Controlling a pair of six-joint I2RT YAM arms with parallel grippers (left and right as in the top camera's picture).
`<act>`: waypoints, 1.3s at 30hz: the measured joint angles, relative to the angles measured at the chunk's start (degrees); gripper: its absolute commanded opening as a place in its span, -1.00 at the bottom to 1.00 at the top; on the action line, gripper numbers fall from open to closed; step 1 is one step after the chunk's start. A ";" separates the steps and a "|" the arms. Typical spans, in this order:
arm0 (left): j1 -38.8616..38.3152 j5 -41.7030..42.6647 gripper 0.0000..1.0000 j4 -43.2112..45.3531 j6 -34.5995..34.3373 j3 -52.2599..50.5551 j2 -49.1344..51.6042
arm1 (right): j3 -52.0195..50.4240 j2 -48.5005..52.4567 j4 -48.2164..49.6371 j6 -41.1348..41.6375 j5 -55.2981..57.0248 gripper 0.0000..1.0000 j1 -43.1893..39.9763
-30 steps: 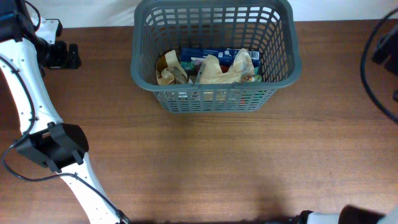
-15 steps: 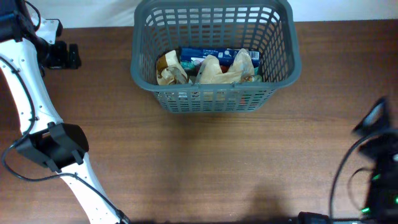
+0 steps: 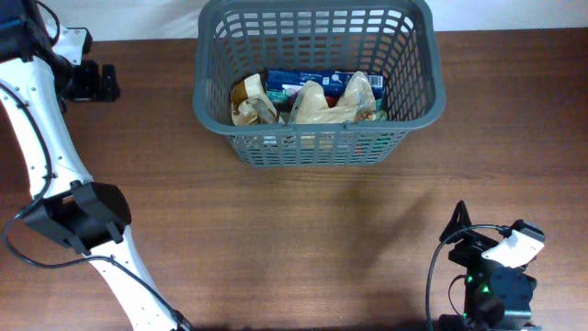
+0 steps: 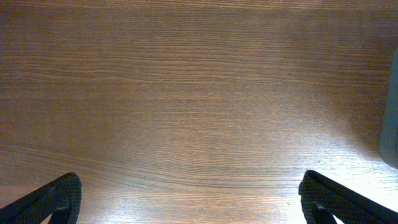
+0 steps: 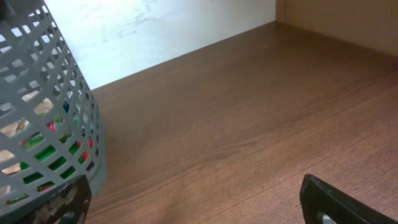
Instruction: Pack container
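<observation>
**Basket at the table's far edge, both grippers open and well clear of it**

The container [image 3: 317, 147], a grey lattice basket, stands at the far middle of the wooden table [image 3: 294, 230]. From overhead its inside is open to view. A blue packet [image 3: 317, 80] lies along the back, pale tan bags [image 3: 323, 103] are bunched in front of it, and a brown wrapped item [image 3: 250, 101] sits at the left end. The right wrist view shows only one corner of the basket [image 5: 43, 112] from the side. Patches of green and red [image 5: 43, 158] show through its slots there, colours the overhead view barely shows.

The left gripper [image 3: 103, 83] sits near the table's far left corner, apart from the basket's left side. Overhead it is only a dark block and the set of its fingers cannot be read. The left wrist view settles that: its two fingertips [image 4: 56, 199] stand in the lower corners of that view, spread wide, with only bare wood grain between them. A grey sliver [image 4: 392, 124] shows at the right margin, too little to identify.

The right arm [image 3: 487, 280] is at the near right edge, well away from the basket. The right gripper [image 5: 193, 208] has its fingers [image 5: 329, 202] spread apart above bare table, holding nothing. That view also shows a white wall [image 5: 155, 25] behind the table.
</observation>
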 measured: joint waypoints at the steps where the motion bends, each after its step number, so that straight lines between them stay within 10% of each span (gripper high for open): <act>1: 0.00 0.00 0.99 0.00 0.02 0.00 0.00 | -0.46 -0.11 0.17 0.00 -0.04 0.98 0.00; 39: -0.28 0.00 0.99 0.00 0.00 0.00 -0.39 | -6.08 -0.11 1.44 -0.02 -0.20 0.98 0.00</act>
